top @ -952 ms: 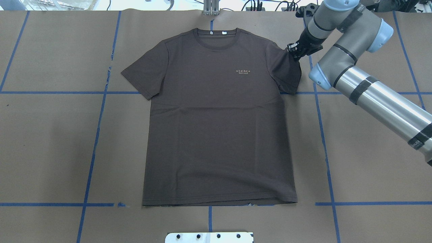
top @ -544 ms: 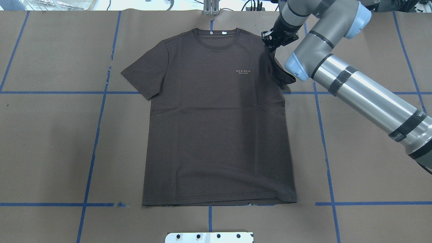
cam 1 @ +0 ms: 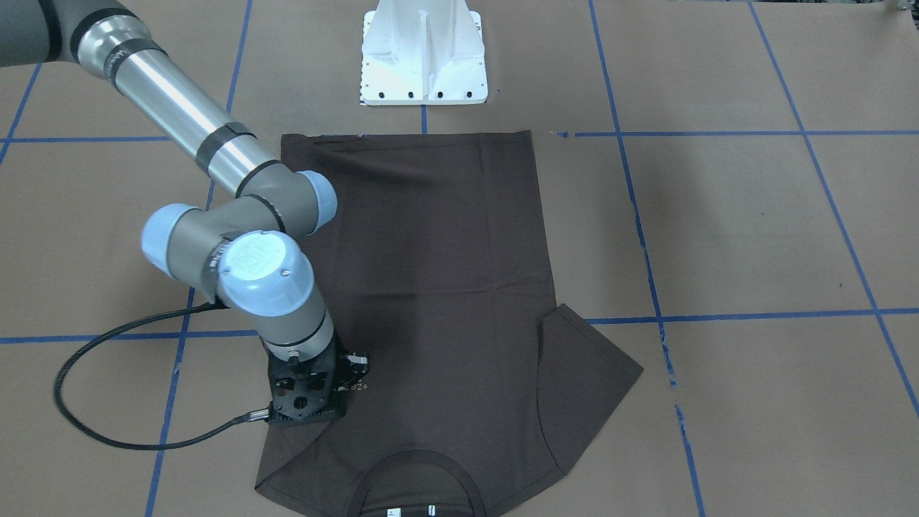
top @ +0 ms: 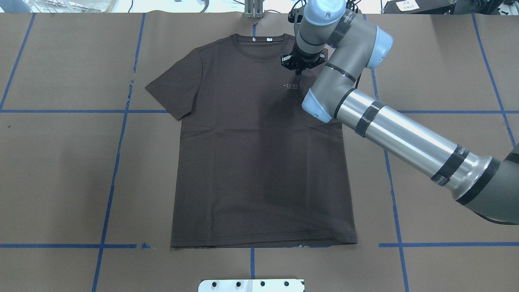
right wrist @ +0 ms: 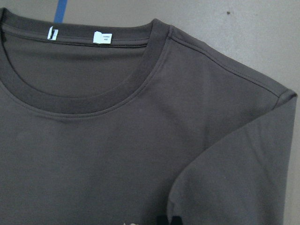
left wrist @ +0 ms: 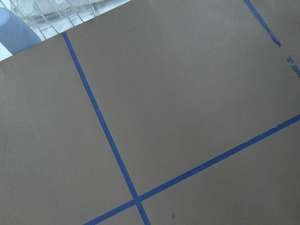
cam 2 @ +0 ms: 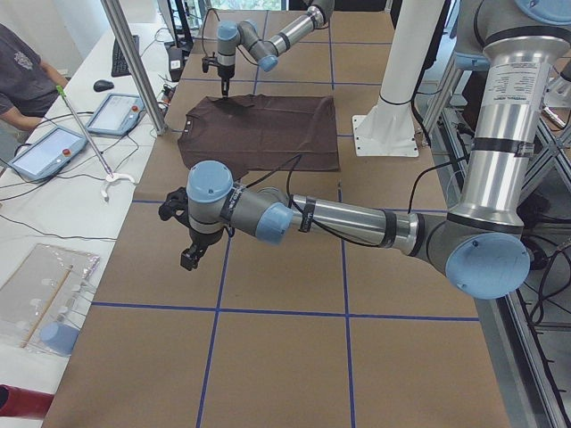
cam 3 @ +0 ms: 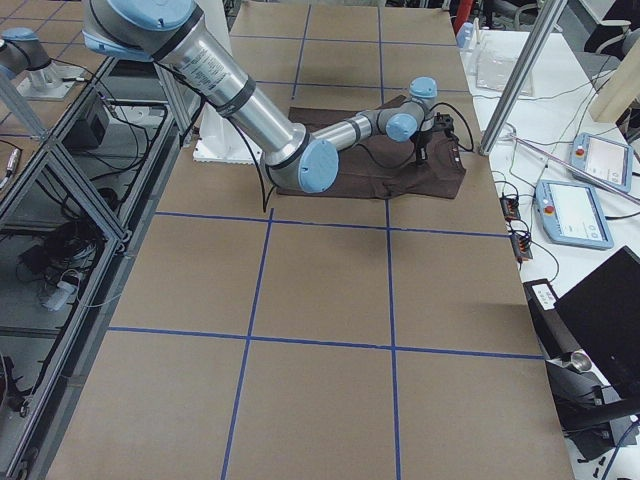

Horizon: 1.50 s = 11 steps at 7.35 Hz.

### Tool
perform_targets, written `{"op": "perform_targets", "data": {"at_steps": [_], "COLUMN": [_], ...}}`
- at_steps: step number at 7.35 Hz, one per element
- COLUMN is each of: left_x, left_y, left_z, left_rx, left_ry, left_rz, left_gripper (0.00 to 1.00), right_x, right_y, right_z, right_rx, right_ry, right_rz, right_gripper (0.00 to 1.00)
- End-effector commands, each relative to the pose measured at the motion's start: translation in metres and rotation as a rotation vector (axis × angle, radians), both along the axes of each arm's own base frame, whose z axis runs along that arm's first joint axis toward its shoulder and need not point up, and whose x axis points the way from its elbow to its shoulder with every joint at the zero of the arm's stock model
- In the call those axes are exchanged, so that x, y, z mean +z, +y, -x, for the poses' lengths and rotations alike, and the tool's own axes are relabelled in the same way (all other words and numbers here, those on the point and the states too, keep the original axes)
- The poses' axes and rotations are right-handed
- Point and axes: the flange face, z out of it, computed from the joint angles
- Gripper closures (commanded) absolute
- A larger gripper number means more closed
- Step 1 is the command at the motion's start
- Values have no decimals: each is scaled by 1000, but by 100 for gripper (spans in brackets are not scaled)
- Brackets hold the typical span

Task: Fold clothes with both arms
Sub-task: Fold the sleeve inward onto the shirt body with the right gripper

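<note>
The dark brown T-shirt [top: 259, 162] lies flat and face up, with its collar [top: 259, 38] at the far edge. My right gripper [top: 298, 72] is low over the chest just above the pale logo [top: 291, 85], shut on the edge of the right sleeve. That sleeve [right wrist: 234, 178] is folded inward over the chest in the right wrist view, near the white neck labels [right wrist: 102, 37]. The other sleeve [top: 170, 91] lies spread out. My left gripper [cam 2: 189, 259] shows only in the exterior left view, well off the shirt above bare paper. It is open.
The table is covered in brown paper [top: 61, 162] with a blue tape grid. The white pedestal base [cam 1: 423, 57] stands at the robot's side of the shirt hem. A metal post [top: 253, 10] is beyond the collar. Tablets [cam 2: 53, 147] and an operator [cam 2: 22, 76] are beside the table.
My right gripper has moved left from outside the shoulder to over the chest, dragging the right sleeve with it. The sleeve now lies folded inward over the shirt body.
</note>
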Motion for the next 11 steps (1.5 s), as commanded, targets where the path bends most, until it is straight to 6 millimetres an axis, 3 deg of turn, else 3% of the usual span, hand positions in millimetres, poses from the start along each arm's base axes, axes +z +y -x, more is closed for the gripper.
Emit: {"op": "perform_targets", "data": {"at_steps": [1, 3, 4, 5, 6, 7, 8, 9, 10, 11], "left_x": [-11, -21, -39, -73, -98, -117, -150, -182, -200, -201], "left_y": [0, -5, -16, -34, -37, -32, -36, -26, -18, -27], "left_z": [0, 0, -4, -47, -100, -157, -204, -280, -353, -392], "left_rx": [-25, -42, -82, -98, -111, -110, -184, -257, -334, -401], "left_ry": [12, 19, 42, 92, 159, 229, 268, 289, 291, 285], "left_rz": [7, 9, 30, 43, 63, 117, 172, 233, 290, 331], "left_gripper": [0, 0, 0, 0, 0, 0, 0, 0, 1, 1], "right_x": [4, -7, -21, -43, -56, -62, -43, -3, 32, 57], "right_y": [8, 3, -5, -9, 0, 18, 32, 45, 52, 55], "right_z": [20, 14, -1, -24, -51, -93, -143, -187, -227, -253], "right_rx": [24, 16, -1, -17, -26, 0, 26, 13, -22, -49], "right_ry": [22, -9, -68, -137, -119, -64, -66, -67, -47, -23], "right_rz": [-47, -34, 16, 70, 163, 236, 251, 236, 208, 172], "right_gripper": [0, 0, 0, 0, 0, 0, 0, 0, 0, 0]}}
